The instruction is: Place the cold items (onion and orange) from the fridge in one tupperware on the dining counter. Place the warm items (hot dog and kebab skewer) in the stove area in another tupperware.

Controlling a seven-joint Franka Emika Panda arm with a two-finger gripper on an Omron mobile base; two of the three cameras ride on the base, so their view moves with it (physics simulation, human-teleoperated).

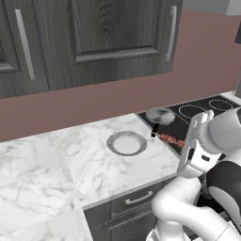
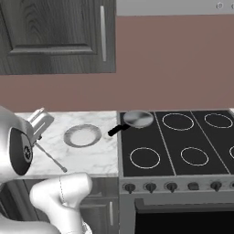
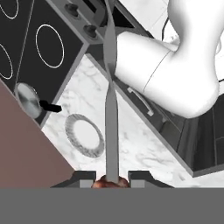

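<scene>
tool clamped on thin metal kebab skewer, raised above veined marble tabletop and ridged round plate.

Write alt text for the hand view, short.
The gripper is shut on a kebab skewer, whose long grey stick runs up the middle of the view, with reddish meat showing between the fingertips. Below it lie a marble counter with a round plate, a small pan and the black stovetop.
</scene>
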